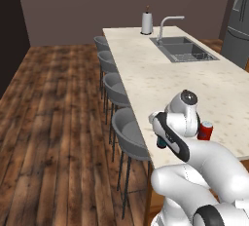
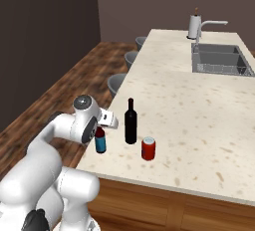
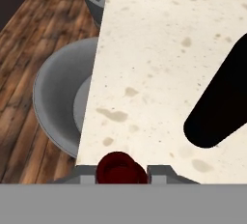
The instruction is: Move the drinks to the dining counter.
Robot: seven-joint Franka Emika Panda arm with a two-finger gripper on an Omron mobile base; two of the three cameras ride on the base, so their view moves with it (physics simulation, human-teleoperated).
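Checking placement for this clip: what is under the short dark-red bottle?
The short dark-red bottle stands on the dining counter, near its edge, beside the wine bottle. The pincer flanks its top. The arm hides the bottle's top in the left base view.

Paper towel roll (image 1: 147,23): top centre, upright.
Fridge (image 1: 238,23): upper right edge.
Wood floor (image 1: 53,122): left half.
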